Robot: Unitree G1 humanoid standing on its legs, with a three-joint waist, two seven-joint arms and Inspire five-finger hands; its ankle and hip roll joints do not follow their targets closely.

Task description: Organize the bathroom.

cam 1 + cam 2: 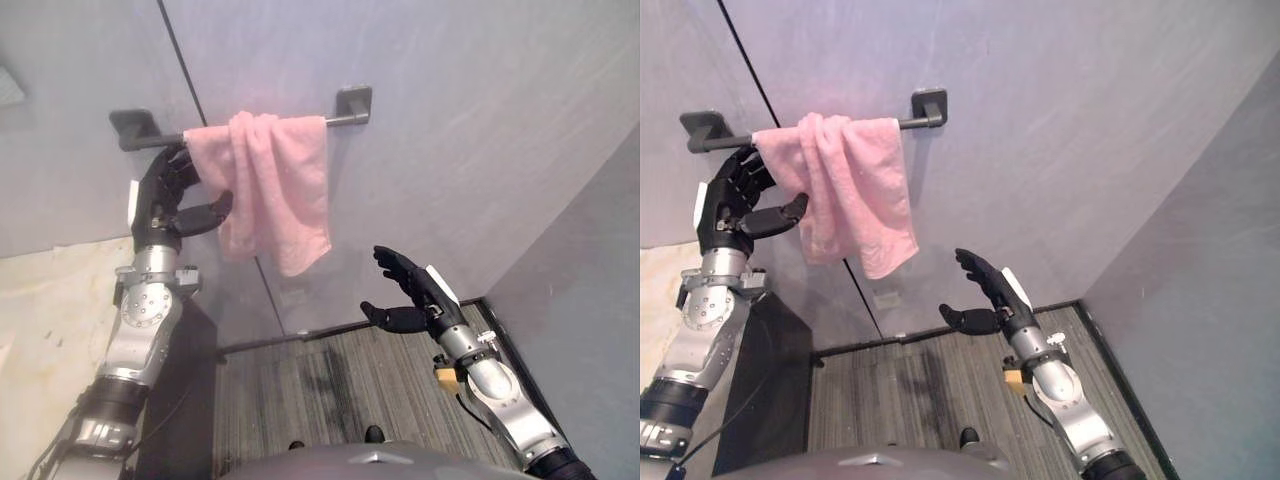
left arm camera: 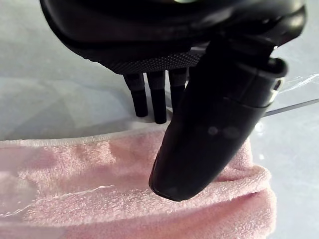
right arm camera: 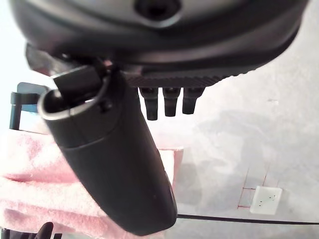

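A: State the position of the pink towel (image 1: 268,190) relative to each hand.

B: The towel is draped, bunched, over the dark towel bar (image 1: 240,132) on the wall. The left hand (image 1: 170,200) is raised against the towel's left edge, just under the bar. Its fingers curl at the cloth's edge and its thumb lies across the front of the fabric; the left wrist view shows the thumb over the pink terry with the fingers beyond it. I judge this not yet a grasp on the towel edge.

A: And the right hand?

B: The right hand (image 1: 410,290) hangs well below and to the right of the towel, fingers extended and relaxed, thumb apart, holding nothing. The left hand is the nearer by far.

A: Long axis?

B: The bar runs horizontally away from the left hand toward its right bracket. The towel occupies the bar's middle; bare sections lie on both sides of the cloth. The cloth hangs down, its lowest corner pointing toward the right hand.

A: Requirement for the next move?

B: Probably spreading the cloth along the bar, toward the bare sections.

A: Surface and room?

B: Smooth grey wall panels (image 1: 450,120) with a dark vertical seam; striped grey floor (image 1: 320,385) below; a second wall closes the corner beside the right hand.
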